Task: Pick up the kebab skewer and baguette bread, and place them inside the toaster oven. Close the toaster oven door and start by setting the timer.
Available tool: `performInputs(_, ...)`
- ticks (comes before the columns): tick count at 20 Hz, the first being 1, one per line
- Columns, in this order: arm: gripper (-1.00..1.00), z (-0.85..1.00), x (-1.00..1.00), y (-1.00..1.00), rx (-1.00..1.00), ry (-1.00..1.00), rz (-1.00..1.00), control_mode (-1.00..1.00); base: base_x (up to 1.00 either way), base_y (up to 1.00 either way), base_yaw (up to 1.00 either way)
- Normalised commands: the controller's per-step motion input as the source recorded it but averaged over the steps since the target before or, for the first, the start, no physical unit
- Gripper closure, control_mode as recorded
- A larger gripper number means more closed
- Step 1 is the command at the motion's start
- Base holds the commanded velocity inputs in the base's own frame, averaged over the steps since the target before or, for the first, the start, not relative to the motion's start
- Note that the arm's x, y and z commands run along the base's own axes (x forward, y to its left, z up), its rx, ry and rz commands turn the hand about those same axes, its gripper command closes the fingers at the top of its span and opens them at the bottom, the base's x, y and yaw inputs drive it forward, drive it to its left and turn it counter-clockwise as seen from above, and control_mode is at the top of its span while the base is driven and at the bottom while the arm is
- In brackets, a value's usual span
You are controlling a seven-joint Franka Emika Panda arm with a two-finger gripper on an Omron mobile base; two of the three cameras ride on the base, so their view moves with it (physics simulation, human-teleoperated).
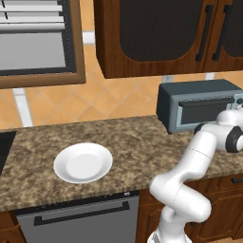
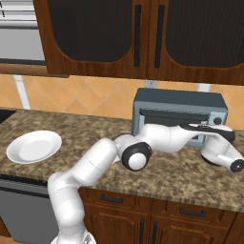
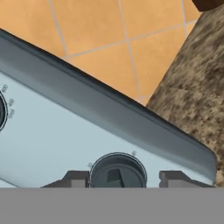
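Closing in: we are right on the timer knob (image 3: 117, 170), which sits dead centre between our two finger tips, one close on each side.
Gripper (image 3: 118, 178): we cannot tell whether the tips already pinch the knob or stand just off it; a gap shows on both sides.
How the knob will handle: we judge it small, rigid and round, likely smooth, so a loose pinch could slip as we turn. Best hold looks like squarely across its rim, tips on opposite sides, then a twist about its own axis.
Knob looks: dark grey dial with a raised centre rib, ringed by a thin pale line with faint marks, set in a light grey-blue panel.
Just beyond the tips: the panel runs away from us, with part of a second dial (image 3: 1, 111) off to one side.
Toaster oven (image 1: 199, 107): boxy grey-blue body straight ahead of the hand, standing on the speckled counter (image 1: 123, 142) against the orange tiled wall (image 3: 109, 39).
Toaster oven door (image 1: 204, 113): dark glass with a bar handle; it looks shut.
Progress: with the door shut, we judge setting the timer is what remains.
Far behind the hand: a white plate (image 1: 83, 163) lies well apart on the counter.
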Motion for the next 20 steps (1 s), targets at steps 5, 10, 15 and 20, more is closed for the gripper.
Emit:
performInputs(5,1.0,0.0,0.16,0.27,0.0,0.0,-0.01,-1.0,0.0,0.0,0.0)
performInputs(10,1.0,0.02,0.16,0.3,0.0,0.0,-0.03,-1.0,0.0,0.0,0.0)
performInputs(15,1.0,0.05,0.11,0.11,0.0,0.0,-0.03,-1.0,0.0,0.0,0.0)
performInputs(20,1.0,0.19,0.21,0.12,0.02,0.0,-0.04,-1.0,0.0,0.0,0.0)
